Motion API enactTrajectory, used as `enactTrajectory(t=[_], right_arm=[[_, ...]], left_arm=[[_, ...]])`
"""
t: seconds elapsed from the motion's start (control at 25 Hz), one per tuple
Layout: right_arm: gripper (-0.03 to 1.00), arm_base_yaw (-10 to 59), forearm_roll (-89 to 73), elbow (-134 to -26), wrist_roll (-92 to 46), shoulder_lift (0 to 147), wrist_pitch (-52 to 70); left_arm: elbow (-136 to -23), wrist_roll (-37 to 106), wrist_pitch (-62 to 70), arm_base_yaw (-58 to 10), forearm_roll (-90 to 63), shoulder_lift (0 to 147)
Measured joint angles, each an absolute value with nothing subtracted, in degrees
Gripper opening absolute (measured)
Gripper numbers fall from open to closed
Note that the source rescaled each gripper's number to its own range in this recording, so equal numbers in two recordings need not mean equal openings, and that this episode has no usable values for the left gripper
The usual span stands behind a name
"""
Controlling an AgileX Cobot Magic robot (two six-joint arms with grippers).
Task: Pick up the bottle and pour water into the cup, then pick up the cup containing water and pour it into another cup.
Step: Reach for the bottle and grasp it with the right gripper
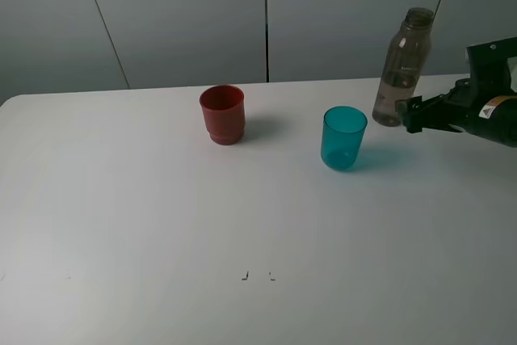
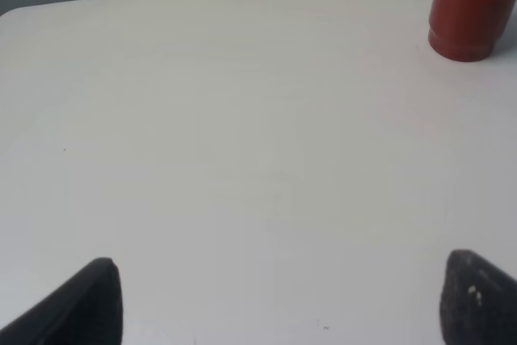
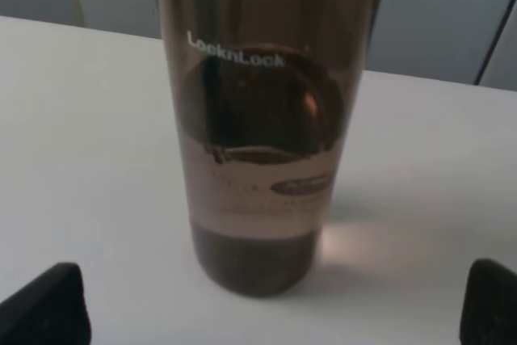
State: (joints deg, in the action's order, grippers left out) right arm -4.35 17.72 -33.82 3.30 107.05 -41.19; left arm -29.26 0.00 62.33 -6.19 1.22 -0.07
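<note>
I see the bottle [image 1: 402, 66] upright on the tabletop [image 1: 161, 224], far right, near the teal cup [image 1: 343, 136] — my right fingers [image 3: 44, 306] spread wide either side of it, not touching; left fingers [image 2: 85, 305] wide too, empty.

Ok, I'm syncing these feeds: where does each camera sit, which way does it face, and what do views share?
Exterior high: mounted high, looking down across the table toward the grey wall; the right gripper shows at the right edge.
Left wrist: on the left arm, facing the red cup; the left gripper shows, open.
Right wrist: on the right arm, close on the bottle, between open fingertips.
Shared: exterior high also shows that red cup and bottle.
</note>
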Motion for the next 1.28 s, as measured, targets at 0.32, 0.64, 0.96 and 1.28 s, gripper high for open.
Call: enactTrajectory(t=[0.32, 0.64, 0.96, 1.28], right_arm=[[1.00, -4.58, 19.98, -40.26, 4.80, 113.80, -41.74], [1.00, -4.58, 21.80, -44.81, 7.20, 118.71, -44.25], [1.00, -4.58, 23.43, -48.63, 10.20, 121.64, -44.52], [1.00, -4.58, 24.49, -50.15, 12.62, 123.79, -50.29]], left_arm=[[-29.26, 0.39, 62.33, -6.19, 1.22, -0.07], [-29.26, 0.39, 62.33, -6.19, 1.22, -0.07], [-29.26, 0.39, 62.33, -6.19, 1.22, -0.07], [-29.26, 0.39, 62.33, -6.19, 1.22, -0.07]])
